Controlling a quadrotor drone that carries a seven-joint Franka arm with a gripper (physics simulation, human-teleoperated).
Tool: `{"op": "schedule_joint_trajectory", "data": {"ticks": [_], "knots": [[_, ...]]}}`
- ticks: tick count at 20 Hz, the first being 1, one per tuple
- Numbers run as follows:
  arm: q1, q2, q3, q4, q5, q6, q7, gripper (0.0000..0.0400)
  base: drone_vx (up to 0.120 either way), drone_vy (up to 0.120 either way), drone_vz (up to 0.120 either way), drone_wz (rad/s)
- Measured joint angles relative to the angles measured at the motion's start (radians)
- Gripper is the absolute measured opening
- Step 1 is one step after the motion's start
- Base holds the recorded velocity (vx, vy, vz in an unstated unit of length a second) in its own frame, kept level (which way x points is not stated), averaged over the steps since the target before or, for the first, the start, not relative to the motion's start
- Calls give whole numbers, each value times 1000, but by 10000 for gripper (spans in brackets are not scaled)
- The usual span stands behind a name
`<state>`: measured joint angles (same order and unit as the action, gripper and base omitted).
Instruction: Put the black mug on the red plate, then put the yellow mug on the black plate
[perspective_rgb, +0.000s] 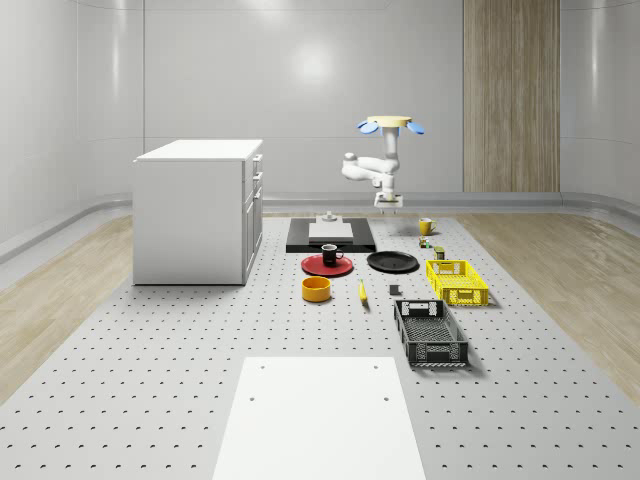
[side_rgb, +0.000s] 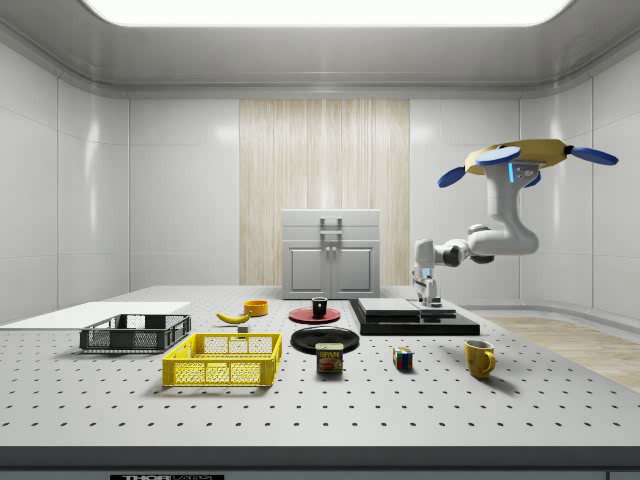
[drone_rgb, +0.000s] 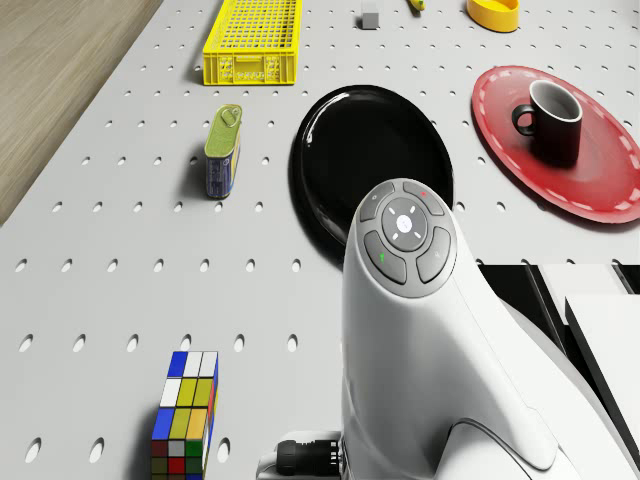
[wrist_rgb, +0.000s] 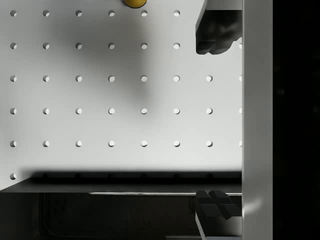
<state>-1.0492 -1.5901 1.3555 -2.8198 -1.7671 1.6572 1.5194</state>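
Ceramic-looking and rigid, the yellow mug is sitting upright on the surface near the Rubik's cube, well apart from the black plate, and I am judging it light but slick and chippable, best pinched across the rim or wall beside the handle. The black mug is already resting on the red plate. The drone is hovering beside the black slab, its tool hanging spread and empty above the slab's edge, while the wrist view is cutting the yellow mug to a sliver.
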Motion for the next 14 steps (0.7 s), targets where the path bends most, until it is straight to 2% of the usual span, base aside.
{"op": "schedule_joint_trajectory", "data": {"ticks": [14], "knots": [[0,-1,0,0,0,1,0,400,-120,120,0,0]]}}
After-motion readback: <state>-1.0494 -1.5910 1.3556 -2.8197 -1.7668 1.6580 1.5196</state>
